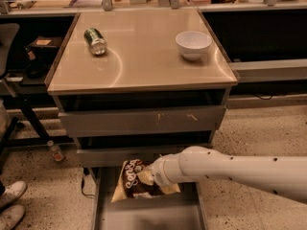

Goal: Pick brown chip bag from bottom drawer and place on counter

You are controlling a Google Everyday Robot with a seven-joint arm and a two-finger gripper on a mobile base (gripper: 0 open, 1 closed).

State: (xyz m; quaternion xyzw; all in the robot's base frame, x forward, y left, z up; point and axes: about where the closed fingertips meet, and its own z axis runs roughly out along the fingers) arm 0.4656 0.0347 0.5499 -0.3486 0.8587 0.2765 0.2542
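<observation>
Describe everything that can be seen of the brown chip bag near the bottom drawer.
The brown chip bag is a crinkly dark-brown packet with tan edges and white script lettering. It is tilted, over the back part of the open bottom drawer. The gripper, at the end of the white arm, meets its right side in the picture and hides part of it. It is lifted off the drawer floor.

counter (144,66) glossy | bottom drawer (148,215) matt metal | brown chip bag (130,182) crinkly (gripper (152,176) clamps it)

A lab, by its cluttered workbenches (86,2); claw (146,178) over the bottom drawer (148,215)
</observation>
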